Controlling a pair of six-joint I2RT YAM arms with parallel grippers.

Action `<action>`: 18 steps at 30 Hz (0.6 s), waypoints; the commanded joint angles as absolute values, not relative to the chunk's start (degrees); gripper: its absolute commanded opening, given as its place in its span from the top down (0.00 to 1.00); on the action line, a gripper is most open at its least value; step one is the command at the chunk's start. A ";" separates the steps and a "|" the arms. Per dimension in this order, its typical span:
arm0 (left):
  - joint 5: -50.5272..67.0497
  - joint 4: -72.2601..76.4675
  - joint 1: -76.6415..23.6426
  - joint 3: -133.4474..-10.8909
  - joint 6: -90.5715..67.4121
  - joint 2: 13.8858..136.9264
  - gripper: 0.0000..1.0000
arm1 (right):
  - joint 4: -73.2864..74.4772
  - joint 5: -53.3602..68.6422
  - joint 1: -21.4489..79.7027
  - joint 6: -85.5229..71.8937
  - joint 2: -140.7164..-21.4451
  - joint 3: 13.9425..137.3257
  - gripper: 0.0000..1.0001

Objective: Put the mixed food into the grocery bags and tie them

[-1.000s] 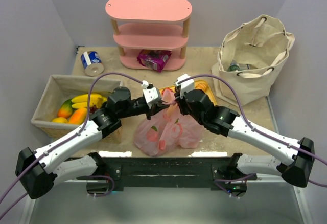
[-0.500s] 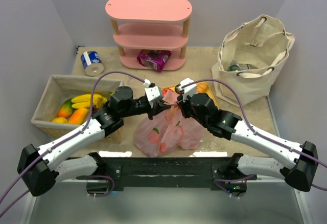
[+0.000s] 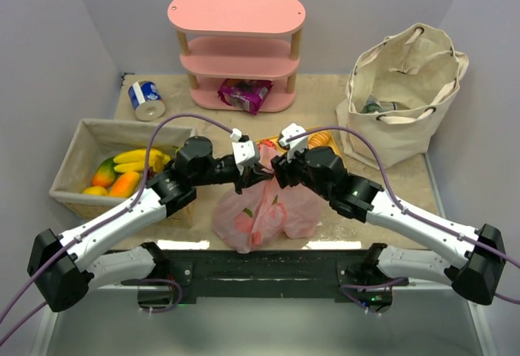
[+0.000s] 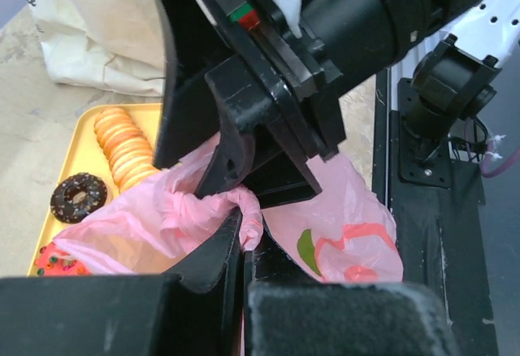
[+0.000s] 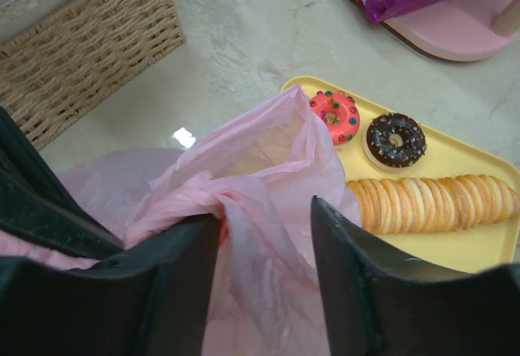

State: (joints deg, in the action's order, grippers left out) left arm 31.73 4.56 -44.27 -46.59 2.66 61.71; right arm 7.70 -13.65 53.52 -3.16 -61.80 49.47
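Pink plastic bag [image 3: 264, 206], judged light, limp and slippery; best held at its twisted neck, which the left pincer [image 4: 244, 238] clamped; right pincer [image 5: 264, 219] stood open.

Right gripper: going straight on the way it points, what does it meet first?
The thin, crinkly pink plastic bag, bunched right between the right gripper's open fingers; the yellow tray lies beyond, depth unclear.

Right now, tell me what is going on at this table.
Both arms are working on the pink bag in the middle of the table. The left gripper is shut on its twisted neck, while the right gripper stands open around the bunched plastic beside it. The neck looks knotted, or nearly so. The canvas bag stands open at the far right.
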 commanded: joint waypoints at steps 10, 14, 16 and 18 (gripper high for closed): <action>35.16 0.97 -41.75 -51.15 6.59 59.86 1.00 | -11.06 -3.00 53.70 3.95 -59.50 41.84 0.24; 33.84 0.79 -40.52 -50.89 5.89 58.80 1.00 | -14.58 -1.23 53.70 2.21 -60.81 40.52 0.29; 32.18 0.53 -39.82 -50.54 4.41 58.01 1.00 | -15.29 -2.01 53.70 0.71 -61.61 40.60 0.29; 27.09 0.09 -39.20 -49.84 2.56 57.13 1.00 | -7.62 -4.39 53.70 -2.37 -62.75 44.44 0.26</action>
State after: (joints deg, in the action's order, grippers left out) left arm 35.22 -2.90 -41.25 -47.79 4.03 59.61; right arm -10.81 -6.33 52.71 1.45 -61.10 40.99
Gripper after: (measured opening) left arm 0.029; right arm 0.714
